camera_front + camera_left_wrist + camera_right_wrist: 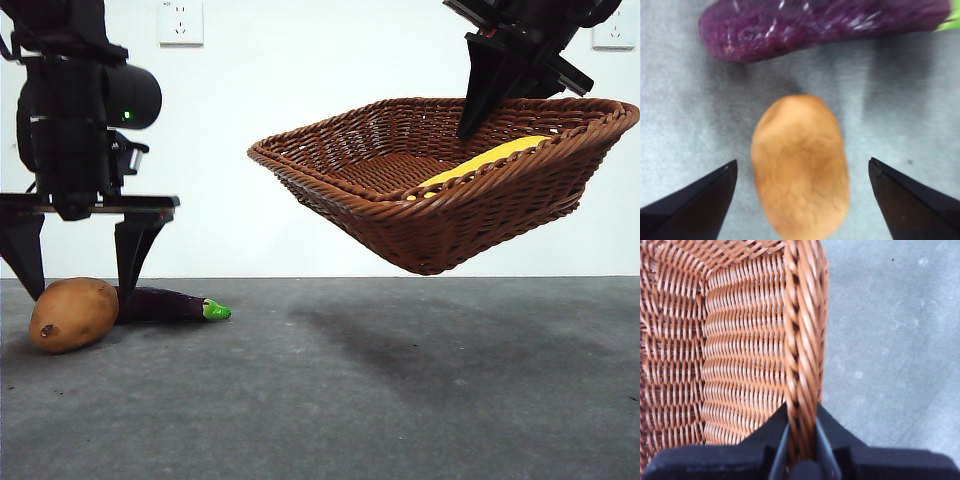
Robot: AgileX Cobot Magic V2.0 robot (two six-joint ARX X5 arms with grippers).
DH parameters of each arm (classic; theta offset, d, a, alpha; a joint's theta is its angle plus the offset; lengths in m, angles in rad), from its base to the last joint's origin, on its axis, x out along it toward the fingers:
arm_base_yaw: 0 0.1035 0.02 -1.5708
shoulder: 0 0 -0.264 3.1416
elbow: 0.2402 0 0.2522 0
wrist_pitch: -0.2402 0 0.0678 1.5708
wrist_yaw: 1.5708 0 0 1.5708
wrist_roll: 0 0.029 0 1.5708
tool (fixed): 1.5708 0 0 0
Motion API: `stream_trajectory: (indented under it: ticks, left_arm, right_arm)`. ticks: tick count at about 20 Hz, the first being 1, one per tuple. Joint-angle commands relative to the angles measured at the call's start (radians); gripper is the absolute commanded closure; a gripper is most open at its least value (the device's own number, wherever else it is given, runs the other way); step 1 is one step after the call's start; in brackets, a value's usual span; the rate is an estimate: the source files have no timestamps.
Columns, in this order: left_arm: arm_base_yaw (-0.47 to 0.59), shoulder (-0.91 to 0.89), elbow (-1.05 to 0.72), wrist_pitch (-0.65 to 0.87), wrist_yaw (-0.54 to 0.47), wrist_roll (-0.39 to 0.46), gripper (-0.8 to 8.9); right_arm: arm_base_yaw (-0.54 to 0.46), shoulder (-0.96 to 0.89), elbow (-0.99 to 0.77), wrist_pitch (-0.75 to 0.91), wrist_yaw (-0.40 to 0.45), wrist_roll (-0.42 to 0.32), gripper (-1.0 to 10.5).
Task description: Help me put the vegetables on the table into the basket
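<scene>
Table (400,400): dark grey, speckled, two vegetables lying on it at one end.

Basket (440,190): held clear of the table, tilted, its shadow on the surface below. Right gripper (801,440) was clamped on the braided rim, one jaw inside the wall and one outside.

Left gripper (802,200): down at table level, jaws spread wide with the potato (800,167) between them, neither jaw touching it as far as the wrist view showed.

Corn cob (485,160): lay inside the basket, yellow showing over the near rim. One of three in.

Potato: on the table, not yet gripped; judged the step in hand.

Eggplant (165,303): on the table just behind the potato, green stem pointing toward the basket side. Judged untouched; two items left.
</scene>
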Motion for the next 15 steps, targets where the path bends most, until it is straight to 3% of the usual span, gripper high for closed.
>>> stream_trajectory:
  ticks: [1,3,5,6,9,15]
  left_arm:
    - [0.003,0.029,-0.004,0.002,-0.005,-0.006,3.73]
    - [0.003,0.036,-0.004,0.006,-0.006,-0.006,4.21]
    - [0.006,0.036,-0.004,0.005,-0.006,0.001,6.62]
    - [0.01,0.037,-0.004,0.005,-0.001,0.003,7.25]
    - [0.01,0.037,-0.004,-0.002,0.002,0.051,8.22]
    - [0.01,-0.071,-0.004,0.003,0.003,0.193,8.21]
  right_arm:
    - [-0.001,-0.004,0.005,0.016,-0.013,0.002,9.6]
    - [-0.001,-0.004,0.005,0.025,-0.013,0.003,9.6]
    - [-0.001,-0.004,0.005,0.026,-0.013,0.004,9.6]
    - [-0.001,-0.004,0.005,0.024,-0.013,0.004,9.6]
    - [-0.001,-0.004,0.005,0.021,-0.013,0.004,9.6]
    - [-0.001,-0.004,0.005,0.012,-0.012,0.006,9.6]
